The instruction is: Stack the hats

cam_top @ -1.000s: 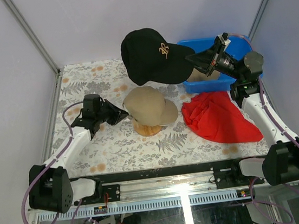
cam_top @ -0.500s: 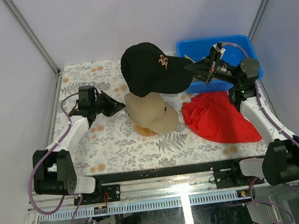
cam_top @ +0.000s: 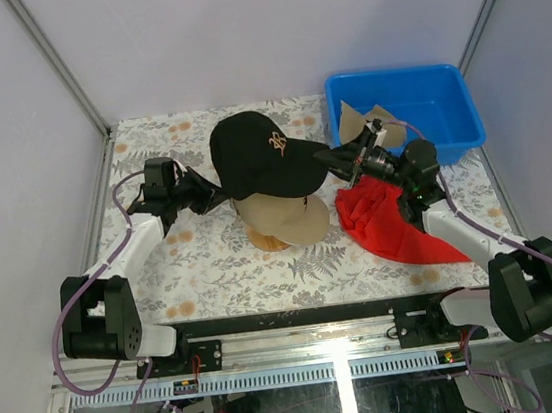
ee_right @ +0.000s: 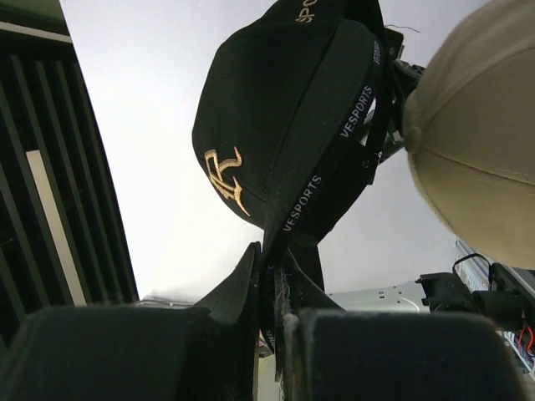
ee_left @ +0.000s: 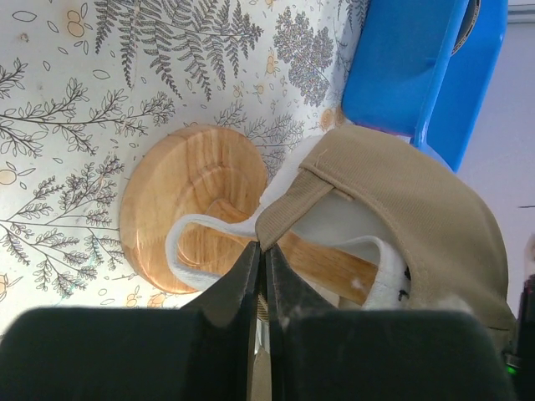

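A tan cap (cam_top: 282,211) sits on the wooden stand (cam_top: 268,240) at mid-table, with a white cap's edge (ee_left: 180,242) showing beneath it. My right gripper (cam_top: 336,159) is shut on the brim of the black cap with gold logo (cam_top: 258,156) and holds it low over the tan cap; the overhead view does not show whether they touch. The black cap (ee_right: 292,109) fills the right wrist view, with the tan cap (ee_right: 476,142) beside it. My left gripper (cam_top: 209,193) is shut on the tan cap's rear edge (ee_left: 284,213). A second tan cap (cam_top: 361,120) lies in the blue bin.
The blue bin (cam_top: 414,99) stands at the back right. A red cloth (cam_top: 393,217) lies on the table right of the stand, under my right arm. The stand's round wooden base (ee_left: 180,200) rests on the fern-patterned tablecloth (cam_top: 213,265).
My right gripper has carried the black cap down and to the left, to low over the tan cap. My left gripper has shifted slightly at the tan cap's rear edge.
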